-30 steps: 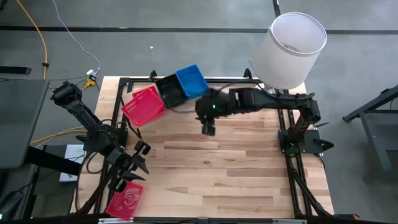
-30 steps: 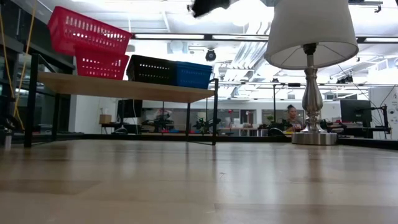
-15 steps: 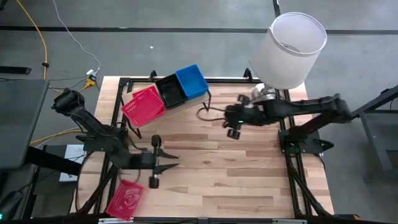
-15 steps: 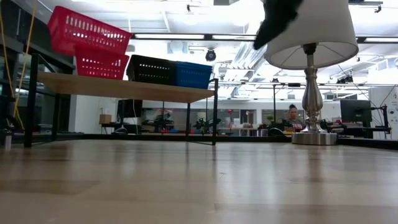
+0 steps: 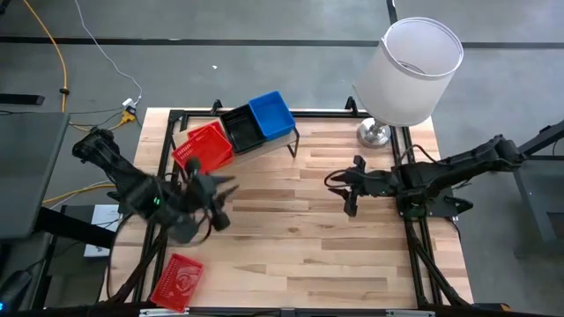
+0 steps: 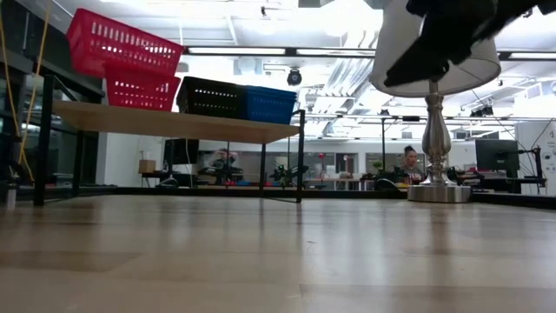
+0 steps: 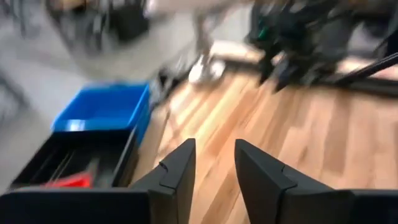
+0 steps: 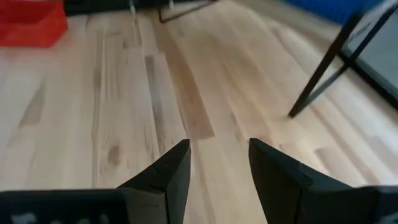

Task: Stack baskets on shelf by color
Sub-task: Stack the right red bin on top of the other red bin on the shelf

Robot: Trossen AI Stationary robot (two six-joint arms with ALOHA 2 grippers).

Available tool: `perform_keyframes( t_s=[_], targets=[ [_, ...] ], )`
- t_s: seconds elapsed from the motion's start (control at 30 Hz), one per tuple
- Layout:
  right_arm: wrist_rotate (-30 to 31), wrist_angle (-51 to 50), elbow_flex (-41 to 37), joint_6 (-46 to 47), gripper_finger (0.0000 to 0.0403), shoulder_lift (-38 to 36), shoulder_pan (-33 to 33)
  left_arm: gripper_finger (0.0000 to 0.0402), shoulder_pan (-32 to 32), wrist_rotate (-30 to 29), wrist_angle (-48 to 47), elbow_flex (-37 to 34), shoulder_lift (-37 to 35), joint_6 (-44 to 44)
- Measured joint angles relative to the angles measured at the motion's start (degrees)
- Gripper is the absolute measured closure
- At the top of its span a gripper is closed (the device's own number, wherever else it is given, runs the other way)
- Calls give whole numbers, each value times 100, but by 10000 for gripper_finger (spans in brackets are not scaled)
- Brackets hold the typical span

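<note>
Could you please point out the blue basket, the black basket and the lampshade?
blue basket (image 5: 270, 115): high view, its inside floor.
black basket (image 5: 241, 129): high view, its inside floor.
lampshade (image 5: 401, 84): high view, its white outer side.

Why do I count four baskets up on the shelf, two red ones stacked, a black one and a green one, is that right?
Nearly. The last basket is blue, not green, as the high view shows. The stacked red baskets and the black one on the shelf are as you say.

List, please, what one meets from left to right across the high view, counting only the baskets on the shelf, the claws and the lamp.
Left claw → red basket → black basket → blue basket → right claw → white lampshade.
</note>
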Motion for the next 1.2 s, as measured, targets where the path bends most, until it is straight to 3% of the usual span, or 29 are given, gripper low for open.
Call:
perform_keyframes(
  t_s=[0.2,0.43,0.7,0.87,1.2],
  targets=[
    [-148,63,-214,129,252,26,21,249,1227,1842,-2354,560,9,-1385],
    [-148,111,-214,64,252,26,19,202,2079,3305,-3152,555,16,-1464],
    [-146,149,-214,163,252,26,12,197,2665,3081,-3195,555,-37,-1546],
    [-146,148,-214,160,252,26,12,197,3146,3505,-3182,555,-36,-1518],
    [-146,148,-214,159,252,28,12,197,3345,3533,-3176,555,-36,-1280]
  ],
)
